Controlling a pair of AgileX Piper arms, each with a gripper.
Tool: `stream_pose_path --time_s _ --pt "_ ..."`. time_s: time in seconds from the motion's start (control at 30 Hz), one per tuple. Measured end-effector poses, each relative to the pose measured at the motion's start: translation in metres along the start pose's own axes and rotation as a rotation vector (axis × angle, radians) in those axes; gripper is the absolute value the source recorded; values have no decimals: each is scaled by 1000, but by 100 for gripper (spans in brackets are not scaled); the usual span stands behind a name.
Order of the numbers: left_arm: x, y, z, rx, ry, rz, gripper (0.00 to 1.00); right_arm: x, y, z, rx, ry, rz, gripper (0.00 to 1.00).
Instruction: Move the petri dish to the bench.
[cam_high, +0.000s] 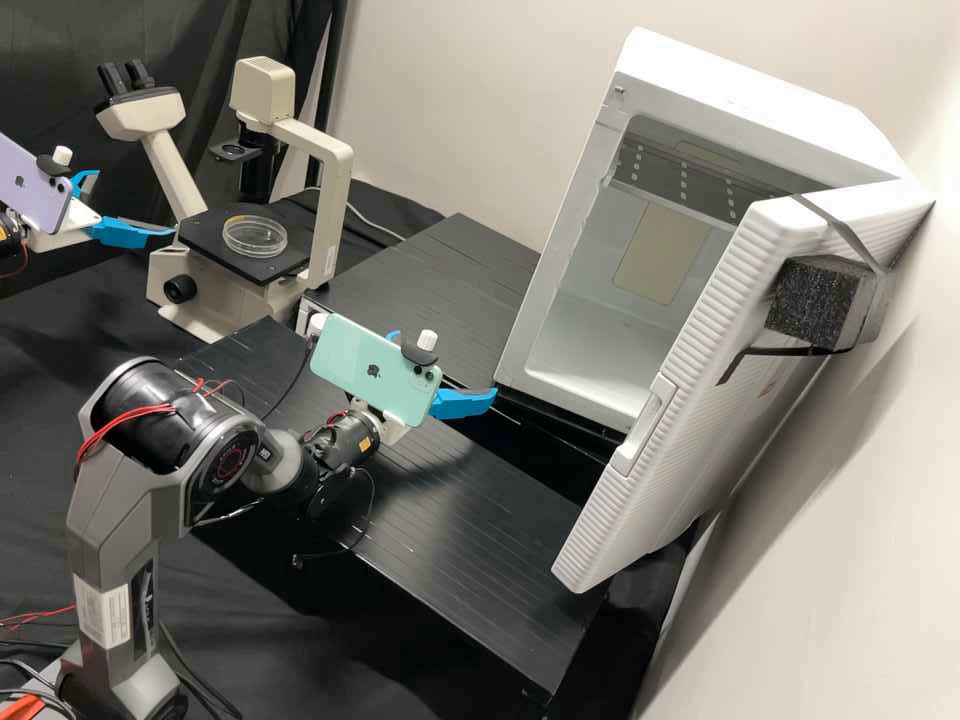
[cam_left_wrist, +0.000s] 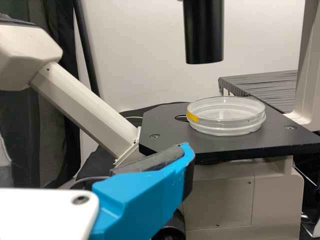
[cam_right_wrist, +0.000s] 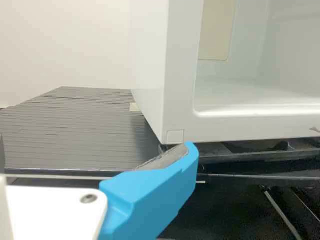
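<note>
Nothing looked done yet — the petri dish sat on the stage of the microscope. Beside the microscope, the left gripper was spread and empty; the right gripper, also spread, stood well apart from it. Grasping, carrying and lowering to the bench remained.

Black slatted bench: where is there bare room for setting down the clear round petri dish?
Near section, between the dark grey arm and white ribbed door: bare. Far section, between the cream microscope and white box: bare too. Crowded: black stage, holding the petri dish.
</note>
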Motion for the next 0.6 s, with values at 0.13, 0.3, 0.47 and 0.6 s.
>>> stream_pose_path --time_s 0.13,0.3,0.47,0.6 --pt "0 0 0 0 0 0 100 0 0 0 0 0 0 100" --pt "0 0 0 0 0 0 100 0 0 0 0 0 0 100" --pt "0 0 0 0 0 0 100 -15 -2 2 2 0 1 100" --pt "0 0 0 0 0 0 100 -41 -1 -5 23 44 16 100"
